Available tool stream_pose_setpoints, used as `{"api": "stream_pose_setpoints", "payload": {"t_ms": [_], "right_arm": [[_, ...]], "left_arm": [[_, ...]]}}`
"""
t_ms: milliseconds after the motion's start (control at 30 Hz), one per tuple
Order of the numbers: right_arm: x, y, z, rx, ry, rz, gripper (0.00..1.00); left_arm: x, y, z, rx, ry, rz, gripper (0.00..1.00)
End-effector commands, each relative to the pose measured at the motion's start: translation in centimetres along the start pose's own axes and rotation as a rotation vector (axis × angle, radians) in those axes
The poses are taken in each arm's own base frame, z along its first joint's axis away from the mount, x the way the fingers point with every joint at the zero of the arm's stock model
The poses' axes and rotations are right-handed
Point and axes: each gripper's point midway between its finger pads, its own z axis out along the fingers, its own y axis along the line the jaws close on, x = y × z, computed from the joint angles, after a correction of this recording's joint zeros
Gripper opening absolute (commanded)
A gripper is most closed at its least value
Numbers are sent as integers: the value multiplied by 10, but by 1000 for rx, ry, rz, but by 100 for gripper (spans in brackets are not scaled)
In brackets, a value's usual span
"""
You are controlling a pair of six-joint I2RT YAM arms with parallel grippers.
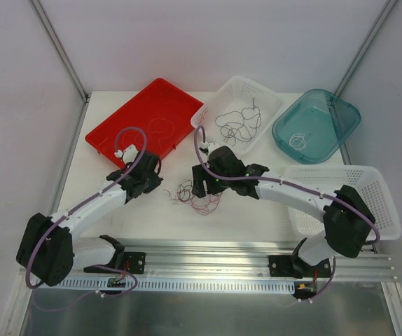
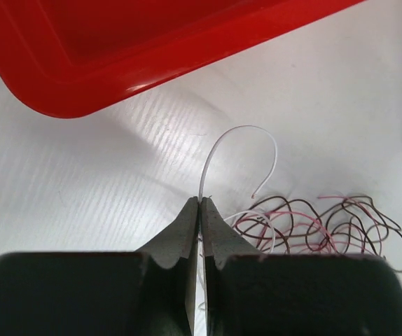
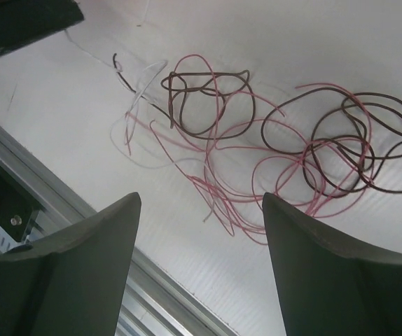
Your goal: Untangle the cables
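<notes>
A tangle of thin pink, dark brown and whitish cables (image 1: 194, 197) lies on the white table between my two grippers. In the left wrist view my left gripper (image 2: 201, 201) is shut on a whitish cable (image 2: 243, 133) that arches up from the fingertips, with the tangle (image 2: 320, 227) just to its right. My right gripper (image 3: 201, 199) hangs open above the pink and brown loops (image 3: 257, 161), with nothing between its fingers. In the top view the left gripper (image 1: 157, 183) sits left of the tangle and the right gripper (image 1: 202, 187) right over it.
A red tray (image 1: 117, 126) holding one thin looped cable stands at the back left. A white basket (image 1: 271, 98) holds dark cables, a teal bin (image 1: 348, 115) a whitish coil. Another white basket (image 1: 386, 210) sits at the right. An aluminium rail (image 1: 215, 255) runs along the near edge.
</notes>
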Motion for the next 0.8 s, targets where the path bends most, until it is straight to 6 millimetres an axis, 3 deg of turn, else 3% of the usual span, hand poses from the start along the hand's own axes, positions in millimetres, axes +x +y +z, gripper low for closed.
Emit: {"api": "stream_pose_setpoints", "payload": {"t_ms": [0, 100, 333, 500, 533, 767], "right_arm": [[-16, 21, 18, -59, -32, 31, 74], [-4, 13, 40, -33, -1, 68, 69], [36, -9, 74, 48, 81, 178, 39], [53, -35, 69, 150, 88, 195, 34], [58, -42, 64, 172, 96, 197, 34], [80, -88, 46, 307, 115, 240, 33]], "left_arm": [[-23, -2, -21, 44, -74, 90, 0], [-41, -14, -43, 111, -127, 145, 0], [-94, -47, -116, 272, -289, 263, 0], [-136, -48, -165, 272, -451, 357, 0], [-149, -50, -183, 282, -497, 359, 0], [-212, -35, -252, 166, -755, 429, 0]]}}
